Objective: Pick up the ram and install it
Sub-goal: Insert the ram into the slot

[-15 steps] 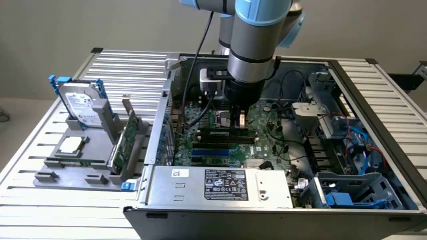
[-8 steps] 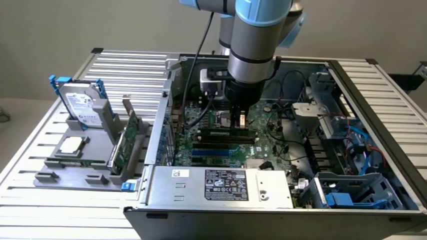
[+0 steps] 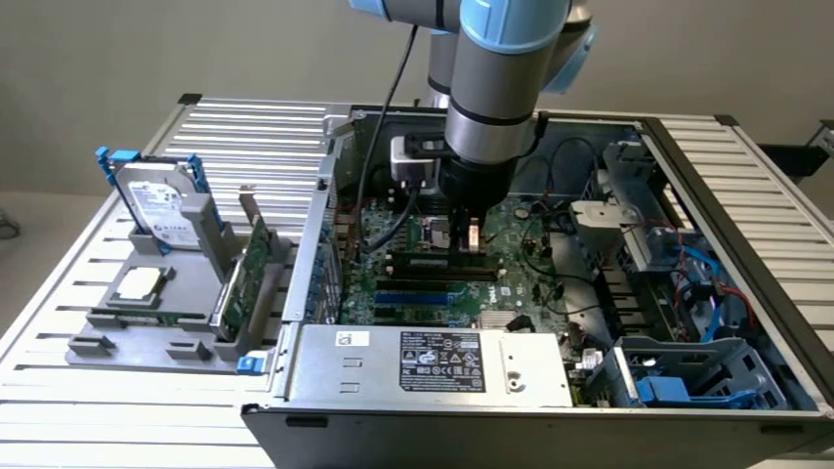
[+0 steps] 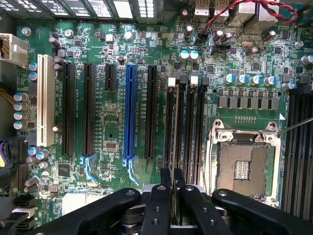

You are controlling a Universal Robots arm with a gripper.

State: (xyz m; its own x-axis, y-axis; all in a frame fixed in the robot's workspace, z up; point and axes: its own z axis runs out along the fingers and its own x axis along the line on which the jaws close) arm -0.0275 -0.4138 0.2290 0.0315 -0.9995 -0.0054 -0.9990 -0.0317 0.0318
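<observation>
Tool (image 4: 173, 173) around ram (image 4: 173, 208), above motherboard (image 4: 113, 128)

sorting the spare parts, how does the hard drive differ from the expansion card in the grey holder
The hard drive is a silver box with blue rails; the expansion card is a thin green board with a metal bracket. The expansion card stands nearer the computer case than the hard drive. Both sit in the grey holder outside it.
</observation>
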